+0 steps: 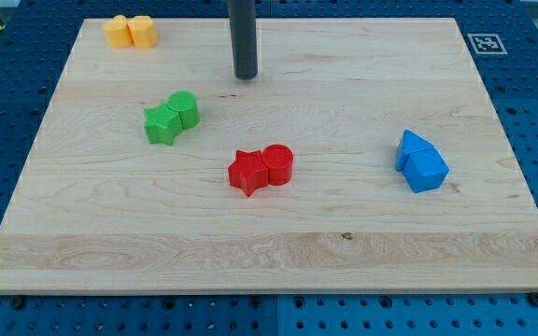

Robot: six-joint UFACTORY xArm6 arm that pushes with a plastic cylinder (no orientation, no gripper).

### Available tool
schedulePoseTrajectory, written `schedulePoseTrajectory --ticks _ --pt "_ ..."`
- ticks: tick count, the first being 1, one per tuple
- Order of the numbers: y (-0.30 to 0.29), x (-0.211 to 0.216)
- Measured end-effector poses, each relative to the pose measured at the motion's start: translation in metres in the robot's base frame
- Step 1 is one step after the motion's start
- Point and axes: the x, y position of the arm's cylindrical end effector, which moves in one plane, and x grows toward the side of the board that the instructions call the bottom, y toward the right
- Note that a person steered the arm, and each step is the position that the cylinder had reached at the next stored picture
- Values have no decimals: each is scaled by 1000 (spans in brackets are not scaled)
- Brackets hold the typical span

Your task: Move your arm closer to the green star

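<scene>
The green star (162,124) lies on the wooden board (344,233), left of centre, touching a green cylinder (185,107) at its upper right. My tip (245,77) is the lower end of a dark rod that comes down from the view's top edge. It stands up and to the right of the green pair, apart from both blocks.
A red star (247,173) and a red cylinder (278,164) touch each other near the board's middle. Two blue blocks (420,161) sit together at the right. Two yellow-orange blocks (130,31) sit at the top left corner.
</scene>
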Motion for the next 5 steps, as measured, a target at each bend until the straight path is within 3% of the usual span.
schedulePoseTrajectory --ticks 3,5 --pt "-18 97" --pt "-77 113"
